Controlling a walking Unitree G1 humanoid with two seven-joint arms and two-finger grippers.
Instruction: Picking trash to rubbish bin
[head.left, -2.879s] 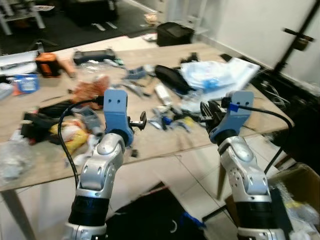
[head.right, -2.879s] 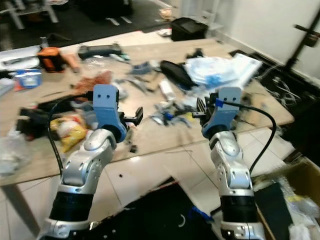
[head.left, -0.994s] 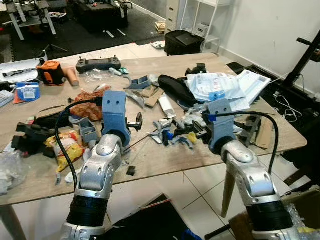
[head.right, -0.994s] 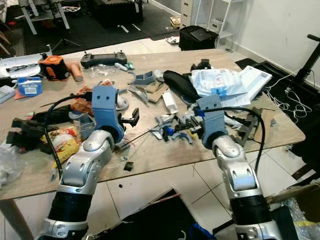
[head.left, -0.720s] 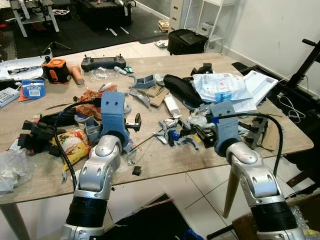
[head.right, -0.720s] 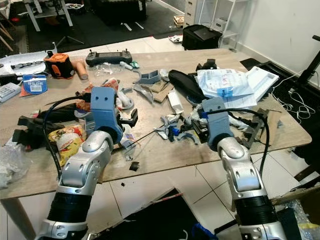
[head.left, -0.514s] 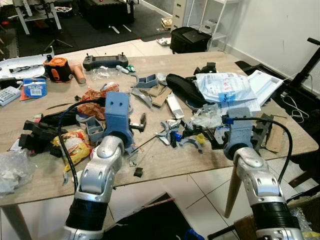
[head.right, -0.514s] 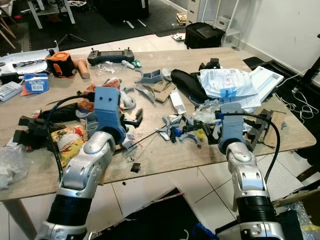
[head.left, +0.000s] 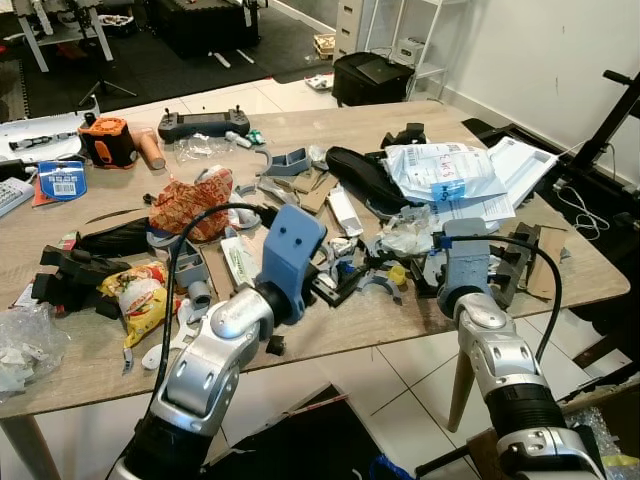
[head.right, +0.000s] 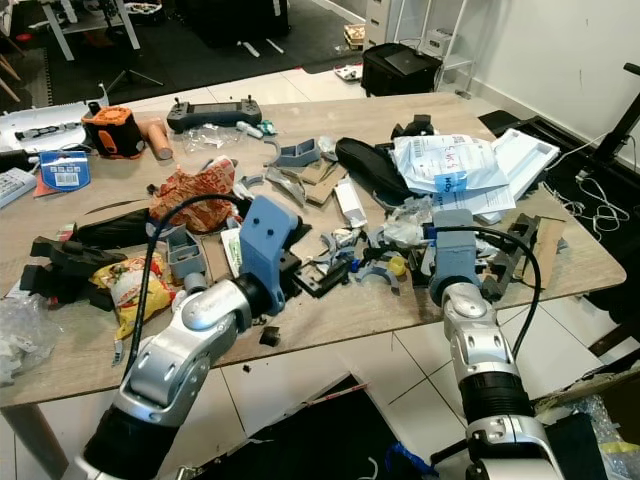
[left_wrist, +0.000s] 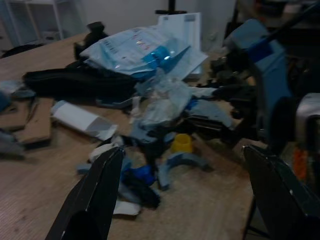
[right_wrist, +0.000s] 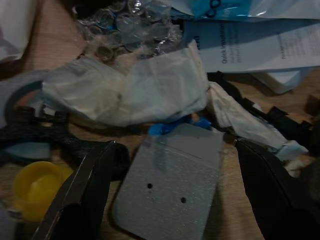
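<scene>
A pile of trash lies mid-table: crumpled clear plastic (head.left: 405, 235), a yellow cap (head.left: 398, 275), blue and grey scraps (head.left: 345, 270). My left gripper (head.left: 335, 283) reaches towards this pile from the left, well above the wood. In its wrist view it is open (left_wrist: 182, 152), with the yellow cap (left_wrist: 181, 143) just ahead between its fingers. My right gripper (right_wrist: 172, 150) is open on the pile's right side, over a grey plate (right_wrist: 170, 185), with a white crumpled wrapper (right_wrist: 130, 95) just beyond. A blue-white plastic bag (head.left: 445, 170) lies behind.
A red-orange wrapper (head.left: 190, 195) and a yellow snack bag (head.left: 135, 295) lie on the left. A black case (head.left: 360, 175), a controller (head.left: 197, 123) and an orange tool (head.left: 105, 140) sit farther back. The table's front edge (head.left: 340, 345) is near me. A cardboard box (head.left: 600, 440) stands at lower right.
My left arm has swung right and forward, bringing its gripper towards the middle pile. The right gripper has come down by the pile's right side. The view shifted slightly.
</scene>
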